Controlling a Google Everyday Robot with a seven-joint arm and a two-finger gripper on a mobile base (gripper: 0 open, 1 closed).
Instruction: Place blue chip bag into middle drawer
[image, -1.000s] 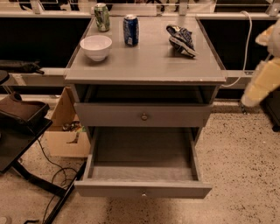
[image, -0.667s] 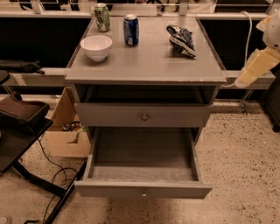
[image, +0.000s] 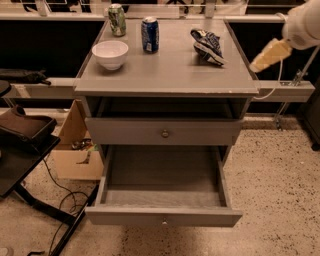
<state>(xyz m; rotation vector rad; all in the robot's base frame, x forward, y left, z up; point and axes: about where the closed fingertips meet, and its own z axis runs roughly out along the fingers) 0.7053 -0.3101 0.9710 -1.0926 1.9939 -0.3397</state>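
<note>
Gripper (image: 270, 55) at right edge of cabinet top (image: 170, 70), its height relative to the surface unclear. Over last 1 s it came from beside the cabinet and swung inward. Spread or pressed together: cannot tell. Target blue chip bag (image: 207, 44) lies on right rear of top, near it but apart. Below, middle drawer (image: 165, 175) stands pulled open, ready. Reading: approach under way, grasp not yet made.
</note>
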